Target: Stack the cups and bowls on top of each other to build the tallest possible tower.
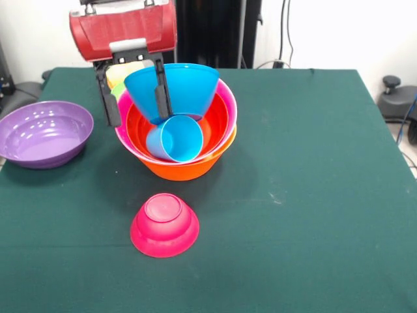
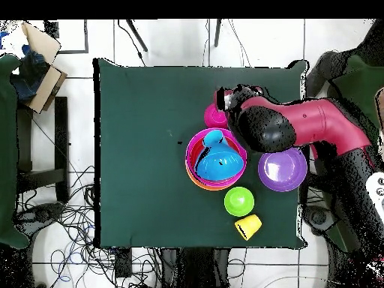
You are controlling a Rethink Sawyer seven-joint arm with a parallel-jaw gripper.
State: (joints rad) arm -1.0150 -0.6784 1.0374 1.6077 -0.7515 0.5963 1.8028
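Green cloth covers the table, with a pale wall and dangling cables at the top of the front view. At the upper left of that view the claw hangs from the red arm, both fingers in the air in front of the blue bowl, so it appears open and empty. That bowl sits tilted, its mouth leaning away from the camera, on the tower: an orange bowl at the bottom, a pink bowl nested in it, and a red-orange bowl inside that. A light blue cup lies on its side within the red-orange bowl, just beneath the blue bowl.

Behind the claw, a green bowl and a yellow cup peek out; the overhead view shows them standing apart from the tower. Farther out, a purple bowl rests at left, and a magenta bowl sits upside down in the lower centre.

My worry is the toppled cup. If the blue bowl is left resting by it, the bowl would likely stay crooked and may slide off, or could jostle the nested bowls.
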